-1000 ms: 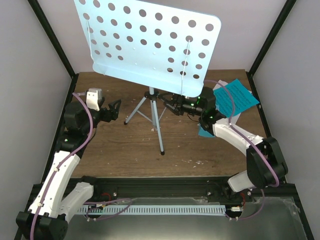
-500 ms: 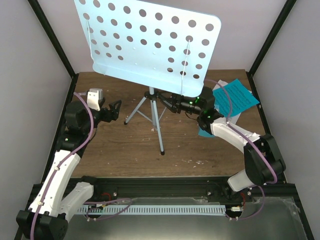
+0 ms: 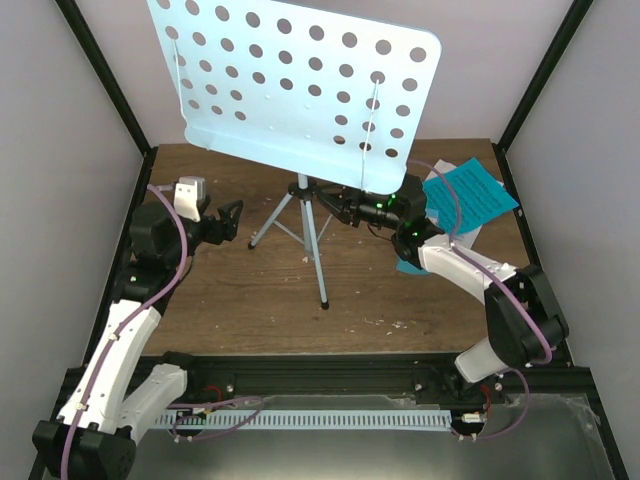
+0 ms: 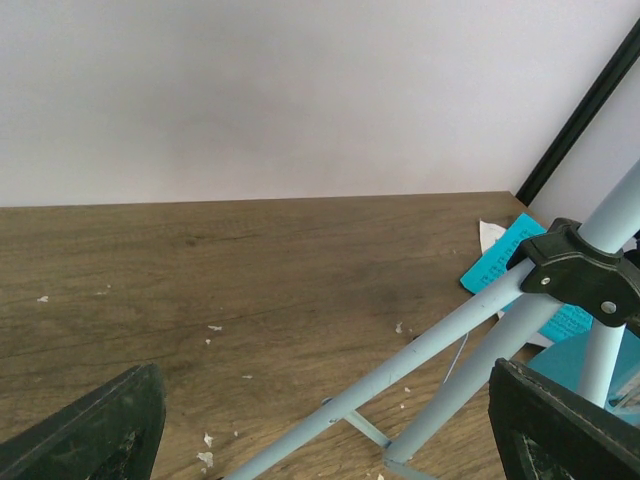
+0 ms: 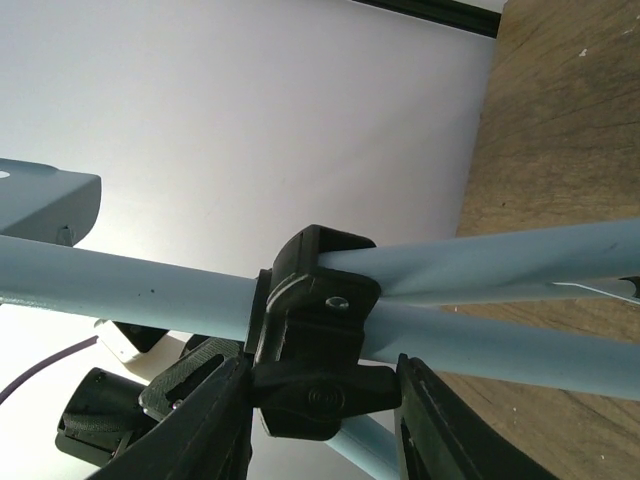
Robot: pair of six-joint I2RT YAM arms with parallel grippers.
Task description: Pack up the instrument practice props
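A pale blue perforated metal music stand (image 3: 300, 90) stands upright toward the back middle of the brown wooden worktop (image 3: 360, 290). Its wide desk plate is tilted and raised high above its thin pale blue tripod legs (image 3: 318, 250), which spread out onto the wood. The right tool (image 3: 328, 202) reaches in from the right, below the plate, to the black plastic collar (image 5: 315, 300) where the legs meet the post. In the right wrist view its two dark fingers (image 5: 205, 430) sit on either side of that collar and touch it on both sides, so the tool is closed around it. The left tool (image 3: 228, 220) hovers over the worktop to the left of the stand, apart from the legs. Its jaws are spread wide with nothing between them, and in the left wrist view the two fingertips (image 4: 100, 430) sit at the bottom corners, with the bare wood and the legs beyond them. Cyan and white paper music sheets (image 3: 475, 192) lie flat at the right rear of the worktop, just behind the right arm and partly covered by it.
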